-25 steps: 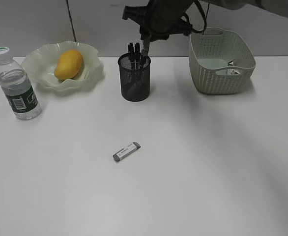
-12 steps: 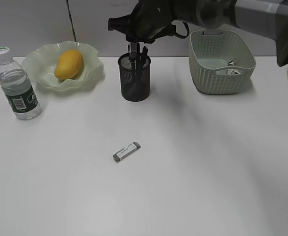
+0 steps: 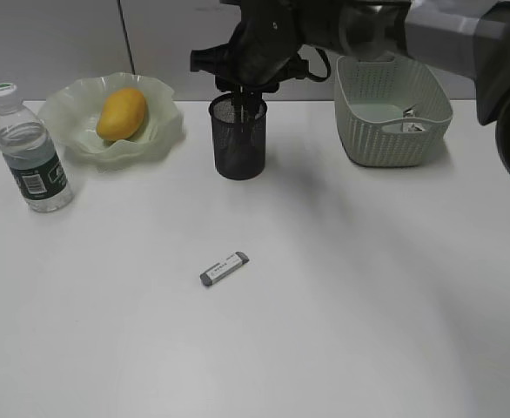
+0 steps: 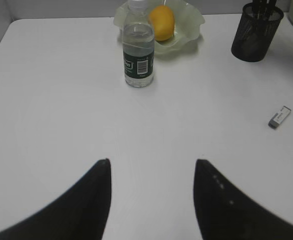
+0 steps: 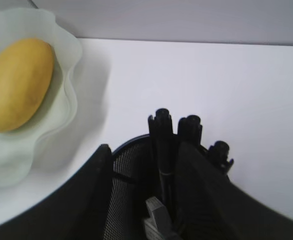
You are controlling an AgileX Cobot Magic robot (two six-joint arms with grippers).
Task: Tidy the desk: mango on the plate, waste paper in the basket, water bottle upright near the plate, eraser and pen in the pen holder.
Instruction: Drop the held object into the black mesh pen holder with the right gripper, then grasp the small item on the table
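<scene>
In the exterior view the right gripper [image 3: 248,85] hangs directly over the pen holder [image 3: 238,138], its fingers dipping toward the rim, which looks like the spot from which a pen [image 3: 240,103] can drop straight into the cup without catching the mesh; whether the jaws are spread or pinching cannot be told from here, as the dark arm hides them. The mango [image 3: 121,113] lies in the plate [image 3: 164,131], the water bottle [image 3: 29,150] stands upright just beside that plate, and the waste paper [image 3: 409,124] sits low inside the basket [image 3: 392,139], so those parts look done. The eraser [image 3: 224,268] lies alone on the desk [image 3: 342,296], well apart from the cup, and I judge it the remaining job. In the left wrist view the left gripper [image 4: 151,197] hovers with its jaws spread and nothing between them, parked above bare desk, probably to keep clear of the other arm; the bottle, mango, cup and eraser all show beyond it. In the right wrist view the right gripper's jaws stand apart on either side of the pen, which is upright among other dark pens inside the cup, apparently let go. Compared with a second ago, the right arm has swung lower and further left over the cup, and the pen tops are now hidden behind the gripper in the exterior view
</scene>
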